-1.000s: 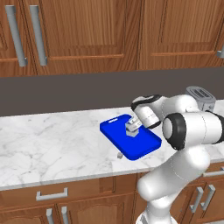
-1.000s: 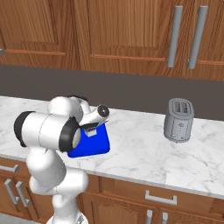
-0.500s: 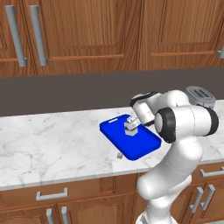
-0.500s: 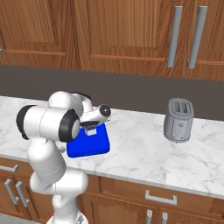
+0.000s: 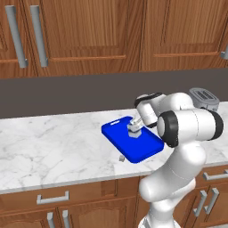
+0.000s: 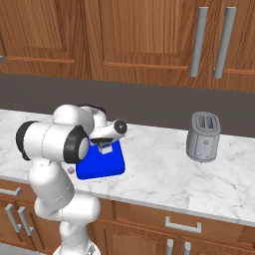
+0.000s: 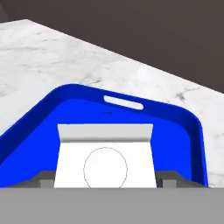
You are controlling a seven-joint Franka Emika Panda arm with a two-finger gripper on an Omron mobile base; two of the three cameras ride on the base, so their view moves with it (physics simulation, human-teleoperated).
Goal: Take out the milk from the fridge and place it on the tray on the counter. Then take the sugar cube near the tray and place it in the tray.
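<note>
Brown wooden cupboards [image 5: 89,35] with long grey handles hang over a dark wall. Under them is the desk [image 5: 53,147], a white marble top with grey veins. More brown cupboards with grey handles sit below it.

A flat bright blue tray with a low rim [image 5: 147,149] lies on the desk. It has a small slot at its far end. The small white milk carton with a folded top [image 7: 105,153] is held tilted just above the tray, near the middle.

The white robot arm bends down over the tray. Its tool [image 5: 134,128] is right at the milk carton, with one dark finger [image 7: 43,178] on each side of it. The fingers sit against the sides of the carton. The tool is pinching the carton.

A tiny whitish-grey sugar cube [image 5: 121,158] lies on the bare marble just beside the near edge of the tray. It is not in the tray, and nothing is touching it.

A grey metal toaster [image 6: 203,137] stands on the desk, well apart from the tray, close to the dark wall
</note>
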